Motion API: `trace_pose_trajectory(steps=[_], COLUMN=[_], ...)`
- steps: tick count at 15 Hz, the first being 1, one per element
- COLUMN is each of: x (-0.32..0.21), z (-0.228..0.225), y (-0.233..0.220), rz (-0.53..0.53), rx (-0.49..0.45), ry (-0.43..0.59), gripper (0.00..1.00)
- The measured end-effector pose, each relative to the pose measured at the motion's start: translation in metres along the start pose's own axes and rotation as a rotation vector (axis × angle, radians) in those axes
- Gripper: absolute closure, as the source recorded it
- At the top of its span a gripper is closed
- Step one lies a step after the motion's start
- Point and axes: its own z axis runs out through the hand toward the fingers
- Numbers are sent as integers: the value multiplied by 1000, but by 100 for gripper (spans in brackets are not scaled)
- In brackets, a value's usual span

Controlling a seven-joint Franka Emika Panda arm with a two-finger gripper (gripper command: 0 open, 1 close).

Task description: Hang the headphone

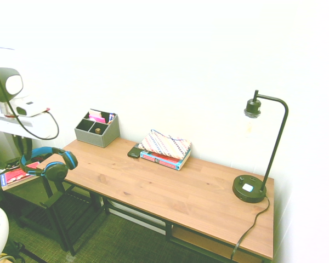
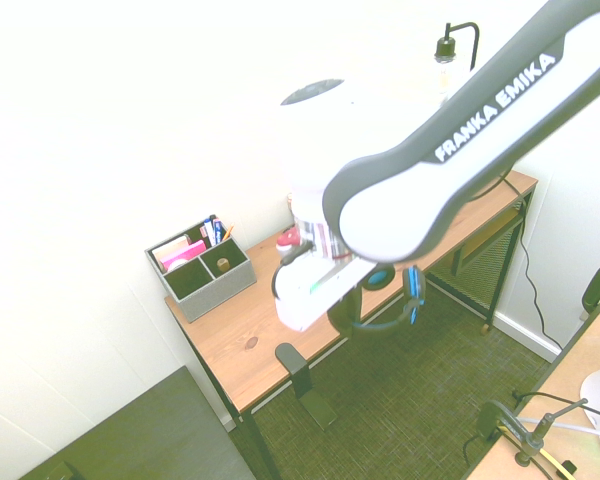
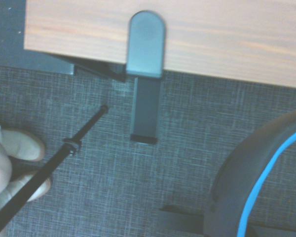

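Observation:
The headphone [image 1: 55, 171], with its blue arched headband and black ear cups, hangs in the air just off the front edge of the wooden desk [image 1: 170, 186]. My gripper [image 1: 26, 158] is shut on its headband, and the cups dangle above desk-top height. A black hanger hook [image 2: 296, 366] is clamped to that desk edge. In the second exterior view the headphone [image 2: 398, 290] hangs to the right of the hook and apart from it. The wrist view shows the hook [image 3: 146, 44] on the desk edge and part of the headphone [image 3: 259, 182] at the picture's corner.
A grey organiser [image 1: 97, 130] stands at the desk's back left. Stacked books with a patterned pouch [image 1: 165, 148] lie mid-back, next to a small dark device [image 1: 134, 152]. A black lamp [image 1: 251, 189] stands at the right end. A red book [image 1: 19, 175] lies on a low shelf by the arm.

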Motion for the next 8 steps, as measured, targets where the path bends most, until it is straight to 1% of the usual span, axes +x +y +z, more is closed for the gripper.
trace_pose_trajectory(steps=[3,6,8], x=[-30,-35,-31], z=[57,113,142], y=[-17,-26,-35], rz=[21,75,119], rx=[19,32,48], ry=[-19,-9,2], gripper=[100,100,100])
